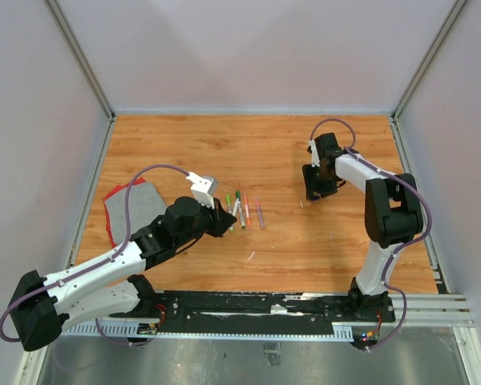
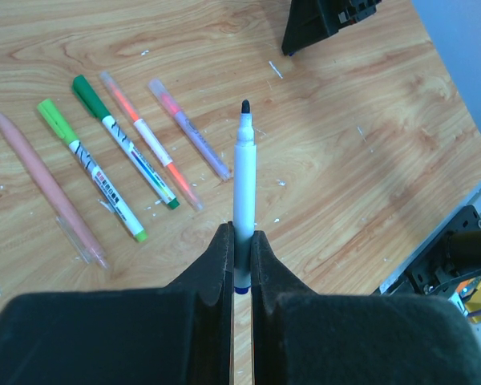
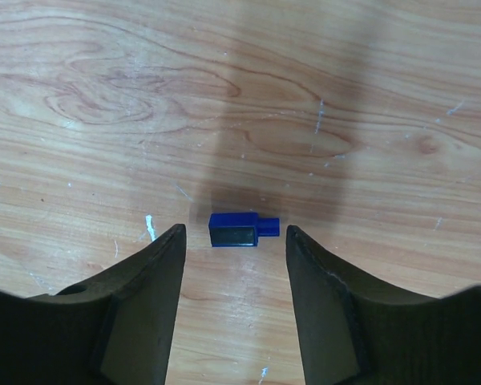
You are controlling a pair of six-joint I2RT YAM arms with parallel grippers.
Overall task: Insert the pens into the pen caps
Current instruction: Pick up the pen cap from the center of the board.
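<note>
My left gripper (image 2: 241, 241) is shut on an uncapped grey-white pen (image 2: 243, 188) with a blue rear end and a dark tip pointing away. Several capped pens lie in a row on the wood: light green (image 2: 92, 172), dark green (image 2: 120, 136), orange (image 2: 148, 136), purple (image 2: 188, 128) and a pink one (image 2: 52, 188); they show in the top view (image 1: 242, 210). My right gripper (image 3: 234, 241) is open over the table, with a small blue pen cap (image 3: 242, 228) lying on the wood just beyond and between its fingertips. The right gripper also shows in the top view (image 1: 315, 191).
A grey and red cloth (image 1: 132, 207) lies at the table's left. The enclosure walls and metal rails (image 1: 305, 305) bound the wooden table (image 1: 248, 152). The right gripper's black body (image 2: 321, 20) shows at the top of the left wrist view.
</note>
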